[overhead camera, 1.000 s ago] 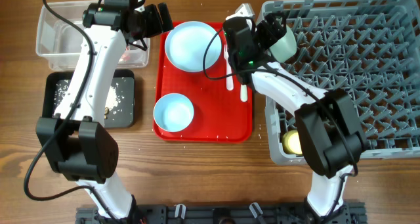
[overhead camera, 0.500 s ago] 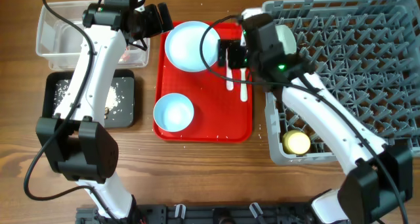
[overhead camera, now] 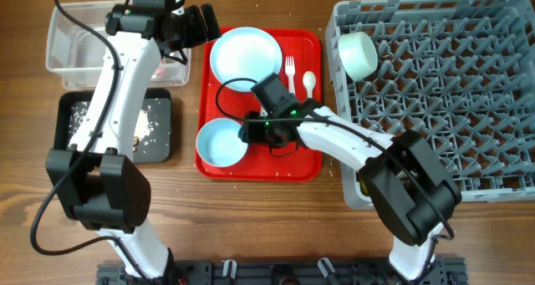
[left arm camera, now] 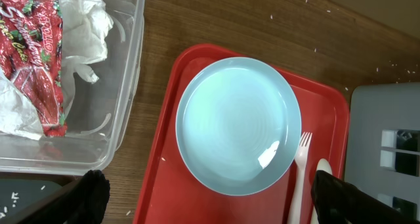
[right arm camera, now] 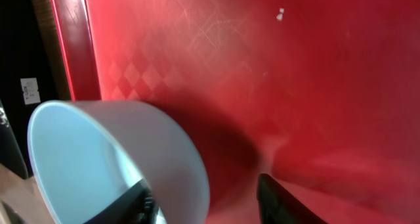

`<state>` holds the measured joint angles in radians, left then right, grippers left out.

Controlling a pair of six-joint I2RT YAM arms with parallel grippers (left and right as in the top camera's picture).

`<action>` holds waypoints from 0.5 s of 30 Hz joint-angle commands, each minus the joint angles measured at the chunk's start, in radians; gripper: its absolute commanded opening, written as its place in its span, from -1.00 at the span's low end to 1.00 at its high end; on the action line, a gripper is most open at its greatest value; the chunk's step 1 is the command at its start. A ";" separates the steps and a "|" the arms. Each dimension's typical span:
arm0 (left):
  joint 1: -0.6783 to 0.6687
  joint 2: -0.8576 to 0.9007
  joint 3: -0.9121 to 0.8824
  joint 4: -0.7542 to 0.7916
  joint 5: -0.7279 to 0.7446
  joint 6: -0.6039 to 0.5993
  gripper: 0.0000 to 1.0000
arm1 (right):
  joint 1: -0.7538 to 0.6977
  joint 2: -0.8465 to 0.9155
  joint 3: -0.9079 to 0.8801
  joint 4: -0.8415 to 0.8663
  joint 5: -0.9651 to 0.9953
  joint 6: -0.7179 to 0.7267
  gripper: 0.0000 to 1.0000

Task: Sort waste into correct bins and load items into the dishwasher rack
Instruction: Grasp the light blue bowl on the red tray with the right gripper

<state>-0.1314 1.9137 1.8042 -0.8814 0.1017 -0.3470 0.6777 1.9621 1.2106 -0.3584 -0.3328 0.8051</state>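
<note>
My right gripper (overhead camera: 249,132) (right arm camera: 207,207) is open and low over the red tray, with one finger inside and one outside the right rim of a pale blue bowl (overhead camera: 219,143) (right arm camera: 98,161). The other bowl (overhead camera: 358,53) lies on its side in the grey dishwasher rack (overhead camera: 443,93). My left gripper (overhead camera: 196,22) (left arm camera: 213,201) is open and empty, above the tray's left edge by the pale blue plate (overhead camera: 245,55) (left arm camera: 237,125). The white fork (overhead camera: 290,68) (left arm camera: 300,171) and spoon (overhead camera: 308,83) (left arm camera: 321,168) lie right of the plate. The yellow cup is hidden under my right arm.
The clear tub (overhead camera: 75,63) (left arm camera: 128,86) holds the red wrapper (left arm camera: 36,60) and crumpled napkin (left arm camera: 85,20). The black tray (overhead camera: 63,109) below it holds white crumbs. The flat red tray (overhead camera: 301,151) lies between the bins and the rack.
My right gripper has left one bowl in the rack's far-left corner and swung left and down across the red tray to the second bowl's rim. The left arm has not moved.
</note>
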 commanded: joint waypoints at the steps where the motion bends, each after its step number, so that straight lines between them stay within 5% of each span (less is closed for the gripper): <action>1: -0.001 -0.011 0.014 0.003 -0.002 -0.006 1.00 | -0.001 0.011 0.026 -0.011 -0.024 0.016 -0.58; 2: -0.001 -0.011 0.014 0.003 -0.002 -0.006 1.00 | -0.003 0.011 0.029 -0.015 -0.021 0.010 -0.87; 3: -0.001 -0.011 0.014 0.003 -0.002 -0.006 1.00 | -0.005 0.008 0.035 -0.026 -0.011 0.008 -0.91; 9: -0.001 -0.011 0.013 0.003 -0.002 -0.006 1.00 | -0.066 -0.162 0.130 -0.239 0.187 -0.118 -0.91; 15: -0.001 -0.011 0.013 0.003 -0.002 -0.006 1.00 | -0.121 -0.579 0.132 -0.494 0.769 -0.169 -0.91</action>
<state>-0.1314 1.9137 1.8042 -0.8814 0.1017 -0.3470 0.5564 1.5753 1.3090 -0.7845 0.0422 0.6804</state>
